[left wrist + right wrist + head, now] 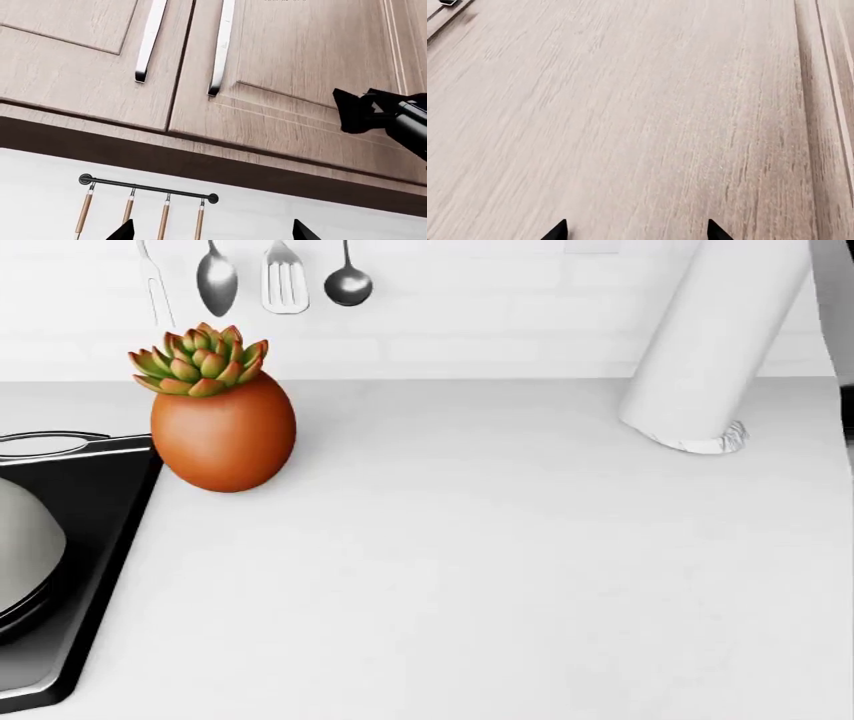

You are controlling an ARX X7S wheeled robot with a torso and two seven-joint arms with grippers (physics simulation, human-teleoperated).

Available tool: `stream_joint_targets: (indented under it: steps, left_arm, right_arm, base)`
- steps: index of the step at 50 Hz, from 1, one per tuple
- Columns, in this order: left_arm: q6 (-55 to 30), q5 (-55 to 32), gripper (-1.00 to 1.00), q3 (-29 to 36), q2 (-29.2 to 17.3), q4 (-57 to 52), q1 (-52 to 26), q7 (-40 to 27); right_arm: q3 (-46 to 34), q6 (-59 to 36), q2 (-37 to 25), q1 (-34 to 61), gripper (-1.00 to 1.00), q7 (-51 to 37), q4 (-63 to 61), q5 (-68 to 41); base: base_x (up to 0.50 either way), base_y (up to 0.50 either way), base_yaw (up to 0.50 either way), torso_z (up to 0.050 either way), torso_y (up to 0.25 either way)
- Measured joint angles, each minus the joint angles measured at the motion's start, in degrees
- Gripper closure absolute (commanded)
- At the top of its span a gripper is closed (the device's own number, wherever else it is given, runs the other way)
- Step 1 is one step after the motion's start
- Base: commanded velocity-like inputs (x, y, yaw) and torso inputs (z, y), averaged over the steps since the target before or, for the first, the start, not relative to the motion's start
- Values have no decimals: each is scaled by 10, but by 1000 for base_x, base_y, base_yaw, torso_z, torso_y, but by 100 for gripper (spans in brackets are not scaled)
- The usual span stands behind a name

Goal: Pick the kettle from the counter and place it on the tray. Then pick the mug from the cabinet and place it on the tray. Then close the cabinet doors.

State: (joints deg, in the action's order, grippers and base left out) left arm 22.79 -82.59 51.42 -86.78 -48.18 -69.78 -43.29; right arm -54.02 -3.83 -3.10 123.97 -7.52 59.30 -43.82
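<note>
Both cabinet doors (293,65) look shut in the left wrist view, their two silver bar handles (220,50) side by side. My left gripper (213,236) is open and empty below them, facing the cabinet. My right gripper (637,236) is open, close up against a wooden door panel (640,110); it also shows as a black right gripper (357,107) by the right door. In the head view the black tray (94,530) sits at the left on the white counter (507,570), with the kettle (20,540) on it, mostly cut off. The mug is out of view.
An orange egg-shaped succulent pot (222,430) stands beside the tray's far corner. Utensils (283,280) hang on a black rail (150,188) against the white wall. My right arm (714,350) rises at the counter's far right.
</note>
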Motion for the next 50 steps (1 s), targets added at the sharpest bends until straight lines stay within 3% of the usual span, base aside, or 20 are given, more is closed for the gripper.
stream_joint_targets:
  steps: [14, 25, 36, 50]
  left_arm:
    - [8, 2, -100, 2, -1, 2, 9, 1]
    - [3, -2, -100, -4, 1, 1, 6, 0]
    - [-5, -4, -100, -10, 4, -1, 3, -4]
    - [-31, -10, -100, -20, 20, -3, -9, -11]
  right_arm:
    - [-97, 32, 6, -1, -100, -24, -1, -36]
    - [-126, 8, 0, 11, -100, -34, -17, -64]
    - [-141, -123, -64, 26, -100, -72, -157, -152]
    - [-157, -201, -158, 16, -100, -132, -328, -285]
  base:
    - [3, 0, 2, 0, 0]
    - [8, 3, 5, 0, 0]
    - [1, 0, 0, 0, 0]
    - [0, 0, 0, 0, 0]
